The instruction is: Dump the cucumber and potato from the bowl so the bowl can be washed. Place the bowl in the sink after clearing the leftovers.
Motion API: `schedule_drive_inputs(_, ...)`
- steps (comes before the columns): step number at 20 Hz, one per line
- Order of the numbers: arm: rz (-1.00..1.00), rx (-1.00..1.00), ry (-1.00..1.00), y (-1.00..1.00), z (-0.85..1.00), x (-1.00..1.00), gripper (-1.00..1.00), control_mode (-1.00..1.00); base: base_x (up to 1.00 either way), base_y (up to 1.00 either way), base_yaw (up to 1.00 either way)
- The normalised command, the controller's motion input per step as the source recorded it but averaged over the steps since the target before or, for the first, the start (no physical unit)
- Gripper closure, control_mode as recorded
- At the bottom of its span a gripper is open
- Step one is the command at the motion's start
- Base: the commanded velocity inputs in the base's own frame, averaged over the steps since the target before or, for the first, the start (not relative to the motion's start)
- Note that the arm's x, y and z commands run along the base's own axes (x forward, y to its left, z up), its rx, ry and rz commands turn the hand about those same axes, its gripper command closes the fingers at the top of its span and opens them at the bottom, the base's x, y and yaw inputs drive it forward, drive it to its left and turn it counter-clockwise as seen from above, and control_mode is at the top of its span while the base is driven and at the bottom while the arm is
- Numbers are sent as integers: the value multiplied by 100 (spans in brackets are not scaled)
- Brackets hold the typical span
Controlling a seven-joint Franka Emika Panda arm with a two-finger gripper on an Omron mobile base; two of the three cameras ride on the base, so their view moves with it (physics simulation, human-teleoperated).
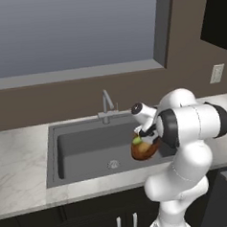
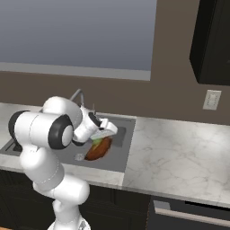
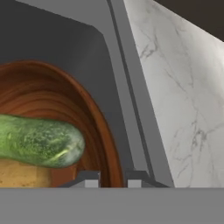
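My gripper [image 3: 113, 179] is shut on the rim of the reddish-brown bowl [image 3: 104, 127] and holds it above the right part of the dark-grey sink [image 3: 57, 43]. The bowl [image 1: 147, 150] hangs tilted over the basin [image 1: 89, 146]. Inside it the green cucumber [image 3: 39, 140] lies across the tan potato [image 3: 22, 175]. From the right base view the bowl [image 2: 100, 150] shows under the hand [image 2: 105, 134], with a bit of cucumber [image 2: 97, 143] at its upper edge. In the left base view the cucumber [image 1: 136, 140] peeks out beside the gripper [image 1: 148, 132].
A slim grey faucet [image 1: 107, 106] stands at the sink's back edge and a round drain [image 1: 113, 164] sits in its floor. Marble counter [image 2: 179, 152] stretches to the right of the sink and also to its left [image 1: 18, 160]. A wall outlet [image 2: 211, 99] is above the counter.
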Motion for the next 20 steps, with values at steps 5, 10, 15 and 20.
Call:
schedule_drive_inputs(5, 0, -26, 0, 1, -28, 0, 100, -100, 0, 0, 0)
schedule_drive_inputs(10, 0, -19, 2, 12, -9, 0, 100, -100, 0, 0, 0)
schedule_drive_inputs(15, 0, -18, -1, 33, 0, 0, 100, -100, 0, 0, 0)
schedule_drive_inputs(20, 0, -24, -4, 36, 8, 0, 100, -100, 0, 0, 0)
